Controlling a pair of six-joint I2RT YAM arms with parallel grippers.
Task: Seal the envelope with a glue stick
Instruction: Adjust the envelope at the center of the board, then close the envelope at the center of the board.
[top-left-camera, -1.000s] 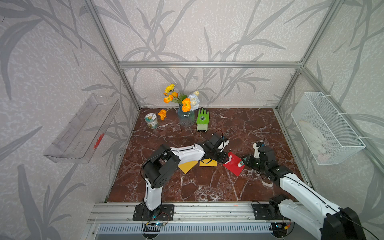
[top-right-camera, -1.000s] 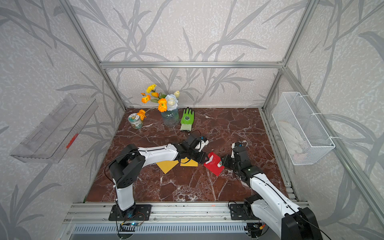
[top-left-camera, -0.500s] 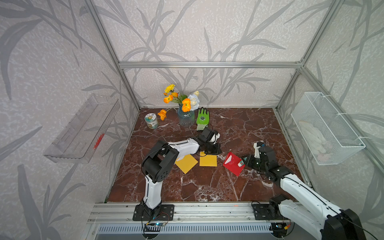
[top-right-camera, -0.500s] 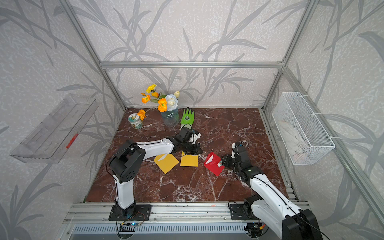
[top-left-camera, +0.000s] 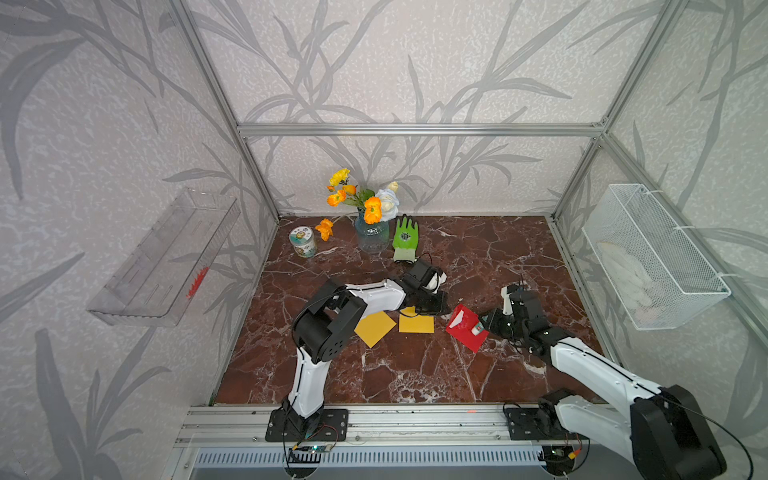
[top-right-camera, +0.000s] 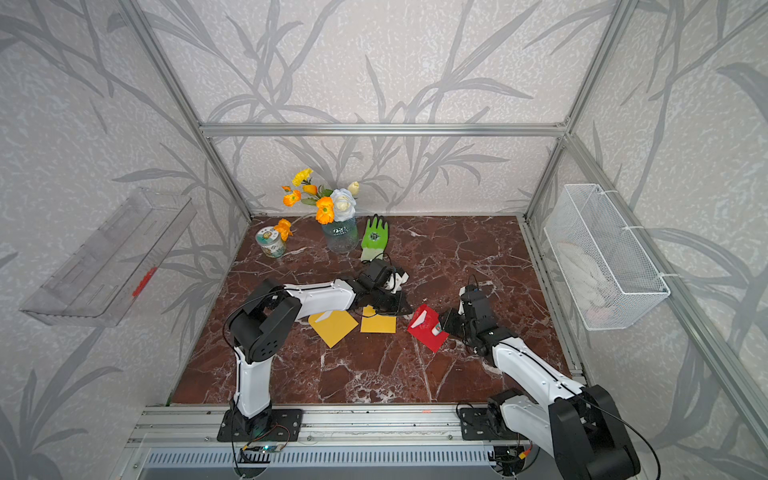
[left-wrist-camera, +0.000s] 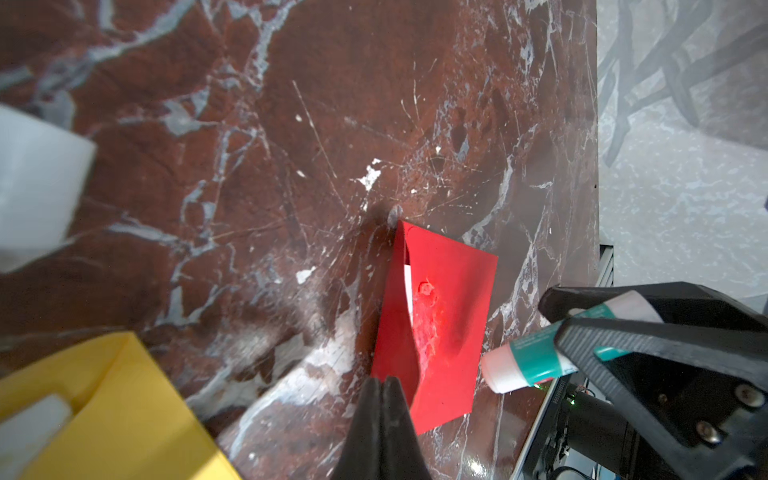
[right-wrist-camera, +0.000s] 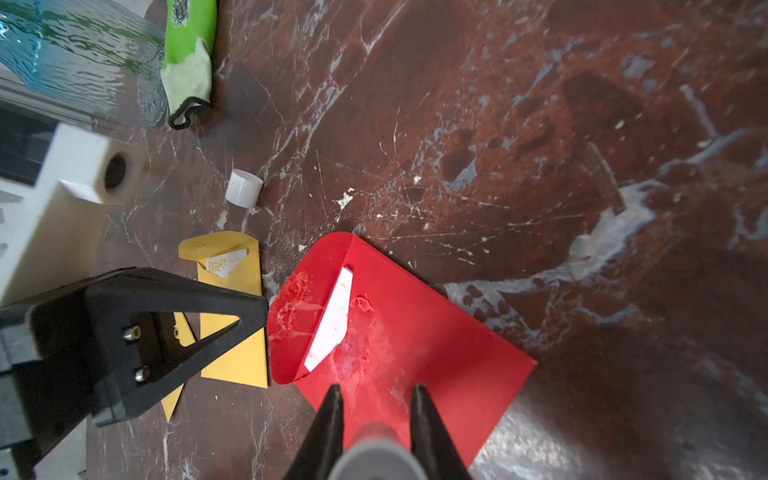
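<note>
The red envelope (top-left-camera: 462, 332) (top-right-camera: 424, 332) lies flat on the marble table. Its flap (right-wrist-camera: 297, 316) stands half raised over a white card, and glue is smeared on its face (left-wrist-camera: 430, 328). My right gripper (right-wrist-camera: 376, 390) is shut on the glue stick (left-wrist-camera: 532, 361) (top-left-camera: 478, 329), a white and teal tube. The stick's bare tip points at the envelope's near edge, just above the paper. My left gripper (left-wrist-camera: 384, 380) (top-left-camera: 444, 304) is shut with nothing between its jaws. Its tips are at the flap's fold side; I cannot tell whether they touch it.
Two yellow envelopes (top-left-camera: 374, 328) (top-left-camera: 416, 324) lie left of the red one, under the left arm. A white cap (right-wrist-camera: 244, 188) lies loose behind them. At the back stand a flower vase (top-left-camera: 371, 237), a green glove (top-left-camera: 404, 239) and a tin (top-left-camera: 303, 243). A wire basket (top-left-camera: 652, 257) hangs on the right wall.
The left gripper has shut. Its arm drew back from the red envelope toward the rear, then came forward again to the flap's edge. The right arm has stayed put with the glue stick.
</note>
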